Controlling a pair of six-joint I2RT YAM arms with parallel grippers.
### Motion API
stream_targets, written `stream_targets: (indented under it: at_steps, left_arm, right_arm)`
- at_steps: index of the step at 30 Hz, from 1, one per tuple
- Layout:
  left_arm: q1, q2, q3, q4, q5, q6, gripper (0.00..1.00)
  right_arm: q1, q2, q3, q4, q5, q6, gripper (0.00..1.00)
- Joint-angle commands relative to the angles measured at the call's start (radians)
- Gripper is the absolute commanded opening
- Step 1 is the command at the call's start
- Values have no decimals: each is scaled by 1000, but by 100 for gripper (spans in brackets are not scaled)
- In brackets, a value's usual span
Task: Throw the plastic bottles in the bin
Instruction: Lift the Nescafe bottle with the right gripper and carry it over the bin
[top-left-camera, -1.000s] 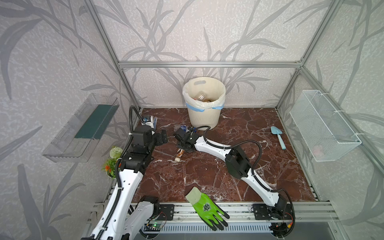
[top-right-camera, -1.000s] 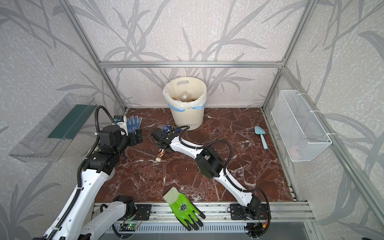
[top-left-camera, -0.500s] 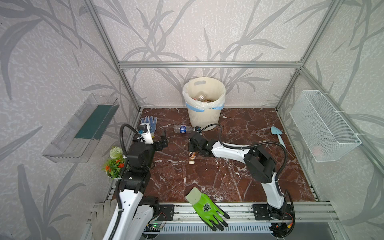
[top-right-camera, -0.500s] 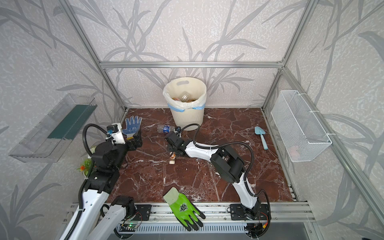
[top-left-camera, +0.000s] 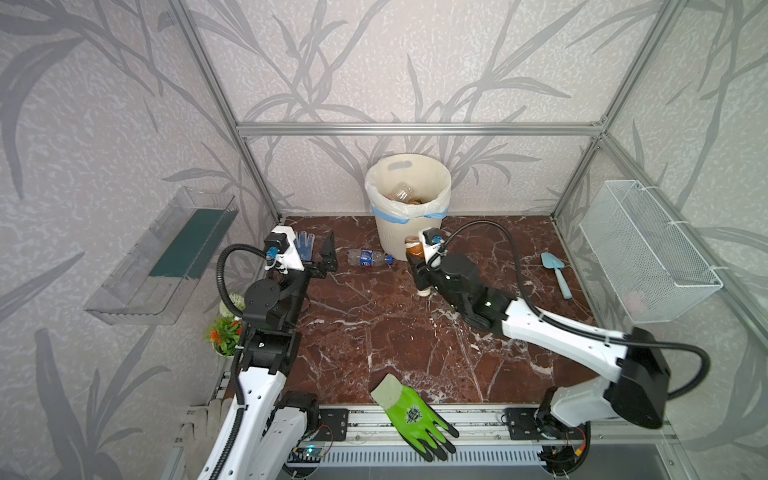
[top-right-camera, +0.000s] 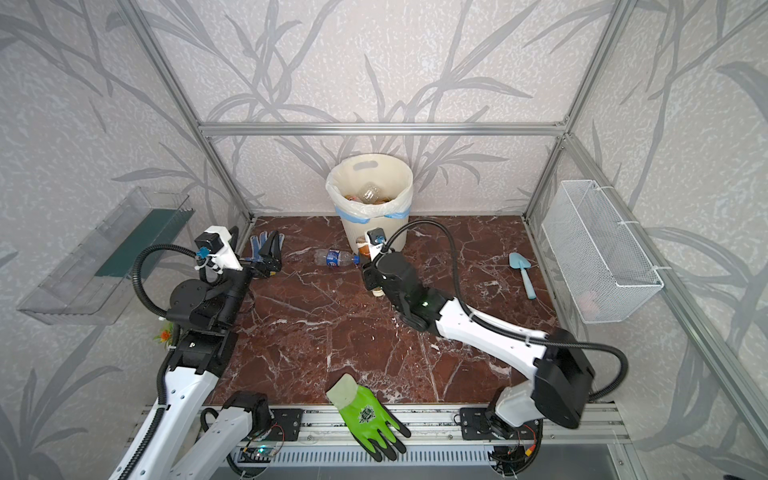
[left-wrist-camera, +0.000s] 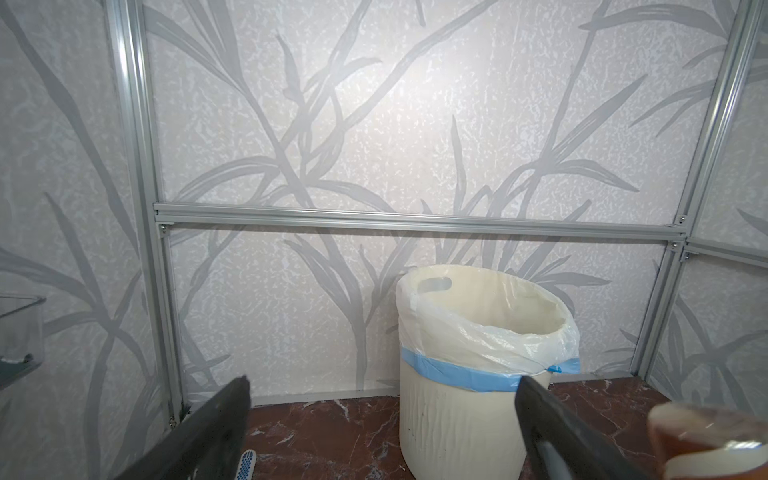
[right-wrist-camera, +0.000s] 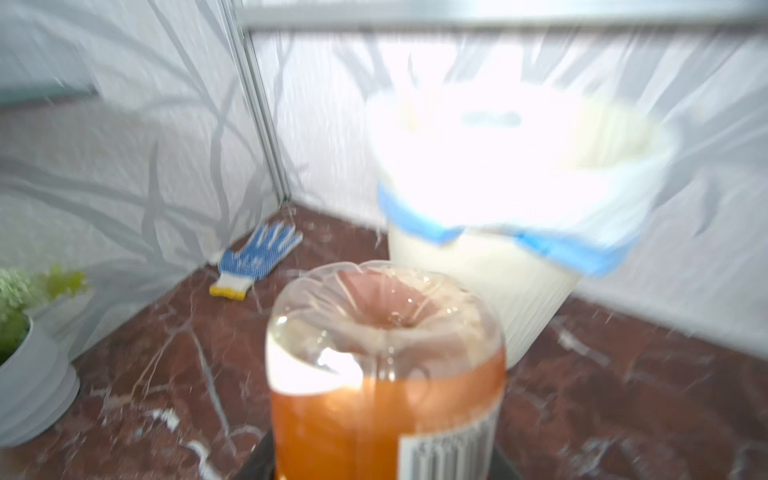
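Orange-label bottle clamped tight in my R gripper, base twd bin. L gripper spread wide, holding nothing.

Bottle on floor beside bin

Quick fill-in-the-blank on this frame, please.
The left gripper is ____.
The bottle in the right gripper has an ____ label.
The loose bottle by the bin has a ____ label.
The front glove is ____.
Missing: open; orange; blue; green.
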Motion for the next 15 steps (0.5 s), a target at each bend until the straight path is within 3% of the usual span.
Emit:
stream_targets:
  at_steps: [1,7,15]
  left_arm:
    - [3,13,20,9,48,27,98]
    - [3,13,22,-22,53,43,98]
    - [4,21,18,-42,58,33,98]
  right_arm:
    - [6,-167,-23,126,95,-325,38]
    - [9,-360,0,221,64,-589,39]
    - [9,-379,49,486,-79,-619,40]
